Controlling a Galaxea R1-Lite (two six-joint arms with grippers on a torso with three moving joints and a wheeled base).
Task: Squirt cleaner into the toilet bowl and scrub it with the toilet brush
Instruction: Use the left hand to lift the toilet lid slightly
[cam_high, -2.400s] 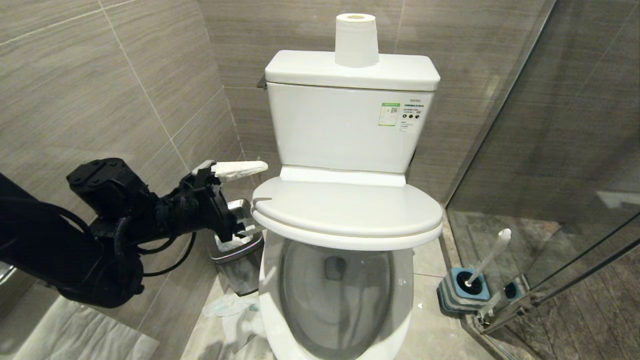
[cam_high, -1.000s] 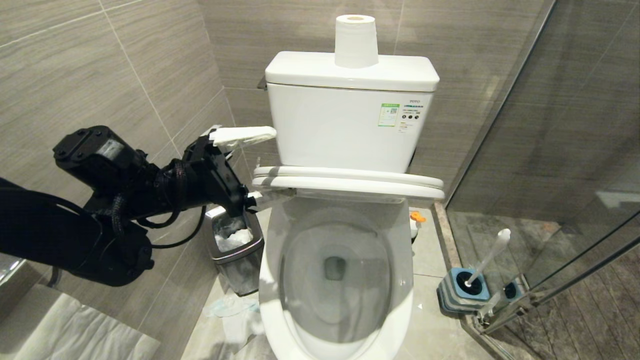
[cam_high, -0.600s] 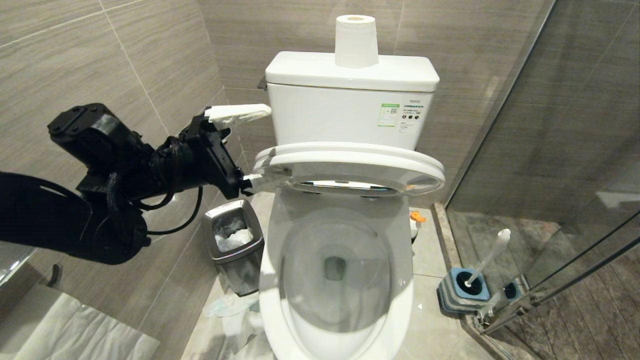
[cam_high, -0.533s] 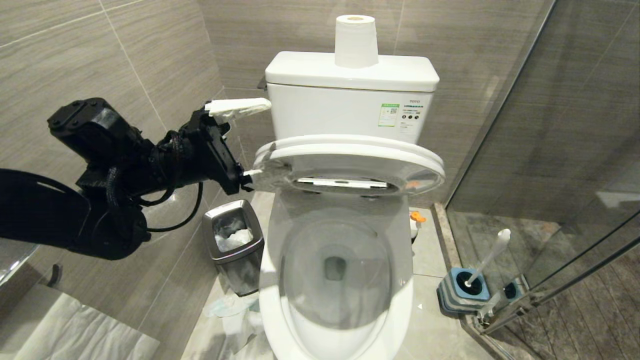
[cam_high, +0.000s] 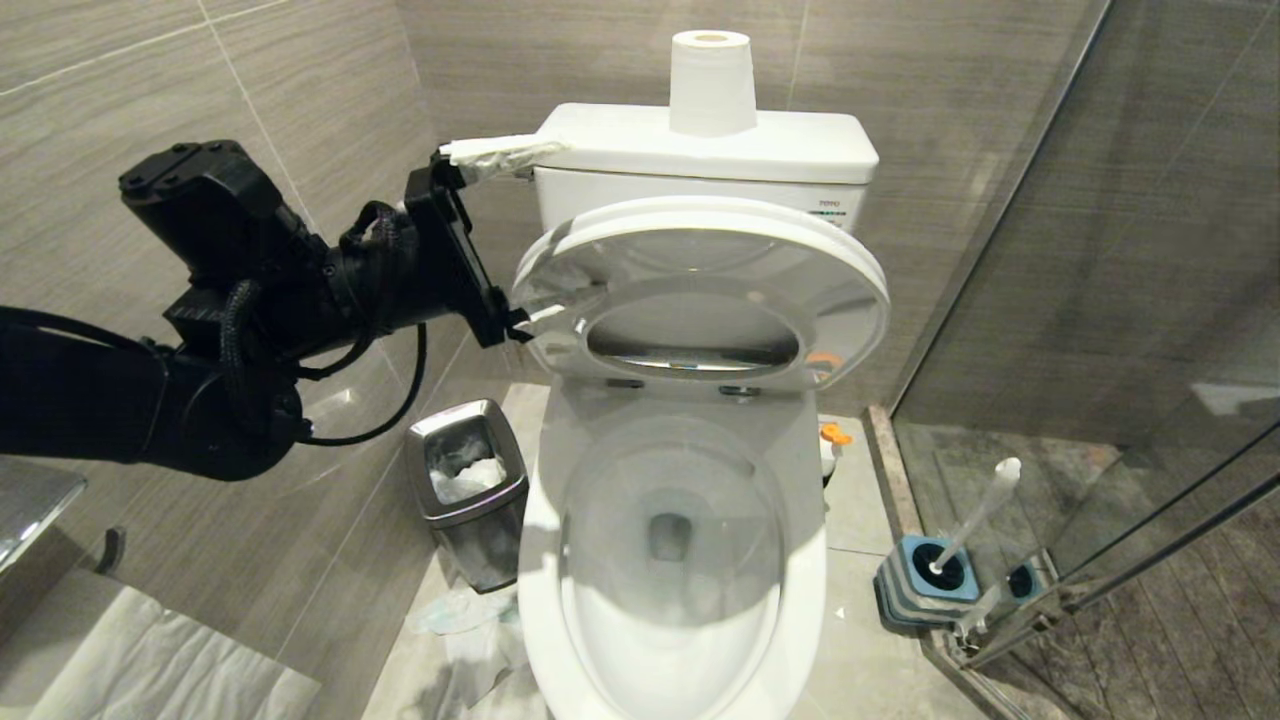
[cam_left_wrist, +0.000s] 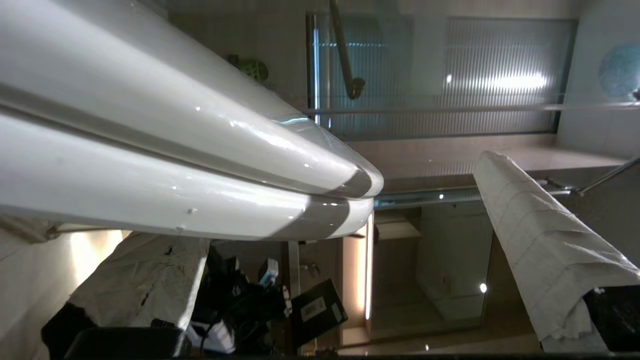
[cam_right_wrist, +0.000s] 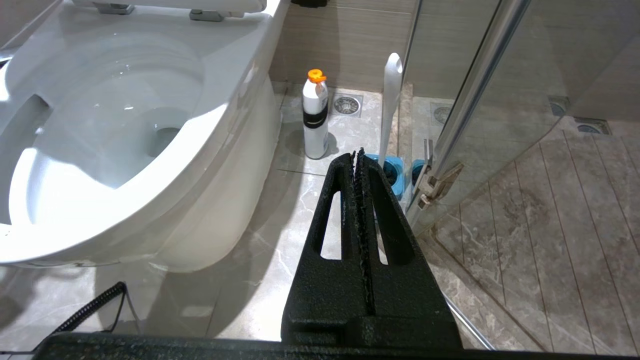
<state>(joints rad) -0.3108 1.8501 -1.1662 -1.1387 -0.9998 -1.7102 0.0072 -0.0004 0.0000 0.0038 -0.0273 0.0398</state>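
In your head view the left gripper (cam_high: 505, 240), fingers wrapped in white cloth, stands wide open at center left, lower finger under the glossy seat and lid (cam_high: 700, 290), tilted up. The toilet bowl (cam_high: 670, 560) lies open at bottom center; the toilet brush (cam_high: 975, 520) stands in its blue holder (cam_high: 925, 580) at lower right.

Your left wrist view shows two rounded white edges between the wrapped fingers (cam_left_wrist: 545, 250).

Your right wrist view shows the right gripper (cam_right_wrist: 360, 165) closed on nothing, the brush handle just beyond, beside a white orange-capped bottle (cam_right_wrist: 315, 117).
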